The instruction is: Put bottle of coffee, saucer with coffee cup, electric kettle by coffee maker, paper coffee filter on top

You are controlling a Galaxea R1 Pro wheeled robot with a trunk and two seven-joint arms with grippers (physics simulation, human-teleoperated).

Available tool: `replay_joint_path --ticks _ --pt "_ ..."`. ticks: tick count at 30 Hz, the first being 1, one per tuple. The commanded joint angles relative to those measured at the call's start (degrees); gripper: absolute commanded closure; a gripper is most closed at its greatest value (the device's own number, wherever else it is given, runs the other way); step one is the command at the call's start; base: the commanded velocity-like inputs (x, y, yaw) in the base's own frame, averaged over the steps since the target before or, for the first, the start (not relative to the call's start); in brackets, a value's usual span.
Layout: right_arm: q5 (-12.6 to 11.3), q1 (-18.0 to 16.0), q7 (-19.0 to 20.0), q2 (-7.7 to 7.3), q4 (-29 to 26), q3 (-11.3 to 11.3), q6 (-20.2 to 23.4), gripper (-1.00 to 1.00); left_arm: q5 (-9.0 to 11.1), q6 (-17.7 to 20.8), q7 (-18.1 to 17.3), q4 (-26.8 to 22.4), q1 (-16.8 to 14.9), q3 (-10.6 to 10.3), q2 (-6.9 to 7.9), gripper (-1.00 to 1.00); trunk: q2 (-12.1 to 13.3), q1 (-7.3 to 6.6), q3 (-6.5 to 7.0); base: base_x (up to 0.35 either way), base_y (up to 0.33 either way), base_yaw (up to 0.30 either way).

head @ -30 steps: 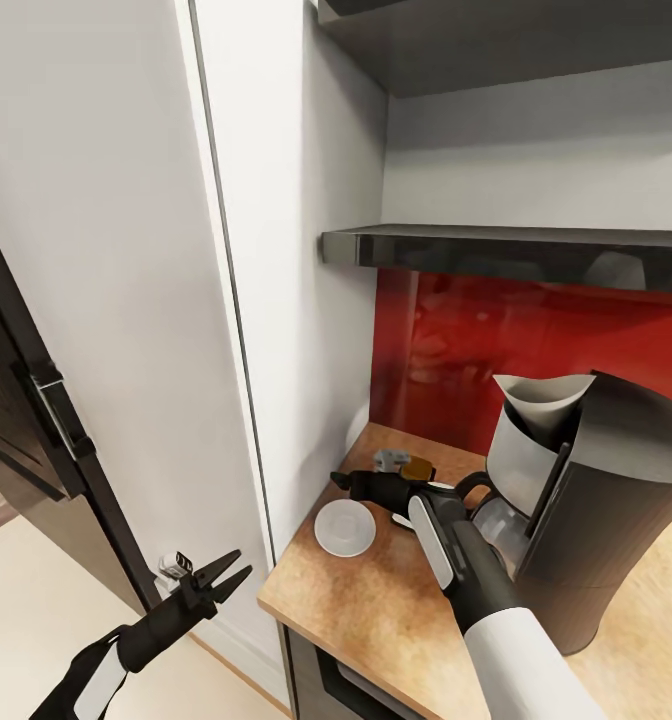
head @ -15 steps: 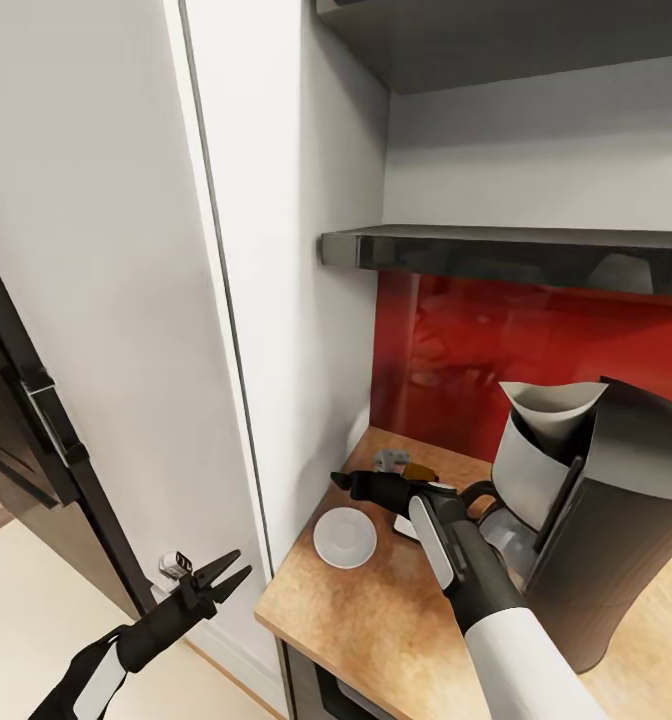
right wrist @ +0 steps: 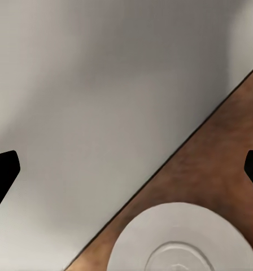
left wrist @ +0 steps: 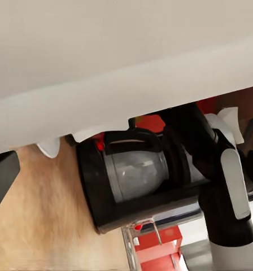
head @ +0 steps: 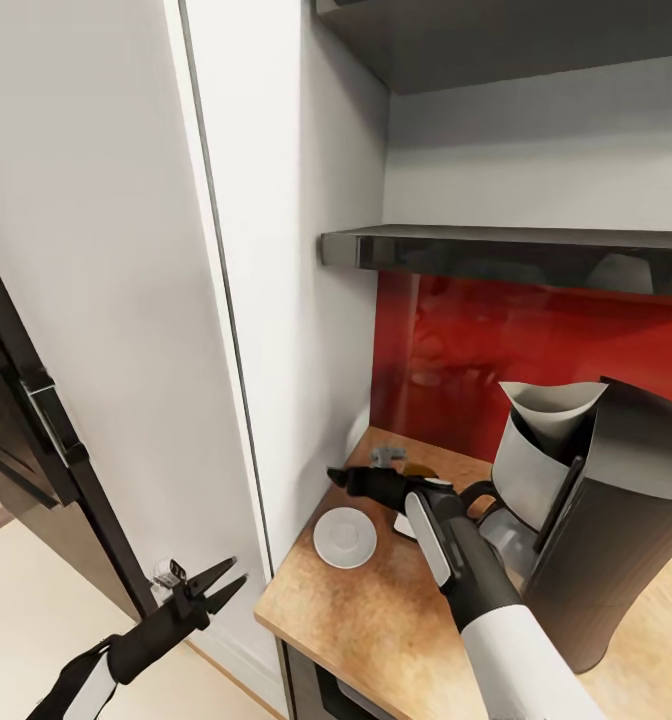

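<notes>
- Done so far, judging by the head view: the coffee maker [head: 586,520] stands on the countertop [head: 376,610], a filter [head: 548,405] in its top, the saucer [head: 344,537] beside it.
- A bottle [head: 401,462] lies behind the right gripper [head: 338,478], which hangs open and empty over the saucer.
- Cup and kettle look unplaced.
- The left gripper [head: 221,580] is open, off the counter.
- The left wrist view adds the carafe [left wrist: 135,172].

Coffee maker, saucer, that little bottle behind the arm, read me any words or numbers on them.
None can be read.
coffee maker: no lettering visible.
saucer: plain white.
bottle of coffee: mostly hidden behind the right arm, label unreadable.
</notes>
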Motion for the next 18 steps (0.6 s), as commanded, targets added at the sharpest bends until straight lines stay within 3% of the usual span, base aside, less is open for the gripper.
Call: replay_joint_path --ticks 1,7,18 --pt "0.2 -0.2 0.1 0.01 -0.4 0.3 0.3 -1.00 0.3 0.9 -0.2 -0.1 0.3 0.0 0.34 -1.00 -0.1 0.04 -0.13 0.000 0.000 0.000" --pt "2.1 -0.3 0.1 0.01 -2.3 2.1 0.4 -1.00 0.8 2.9 -0.3 -0.2 1.3 -0.2 2.28 -1.00 -0.1 0.04 -0.13 0.000 0.000 0.000" --pt "4.9 -0.3 0.0 0.01 -1.0 2.1 0.2 -1.00 0.8 3.0 -0.3 -0.2 1.4 -0.5 2.11 -1.00 -0.1 0.04 -0.13 0.085 0.000 0.000"
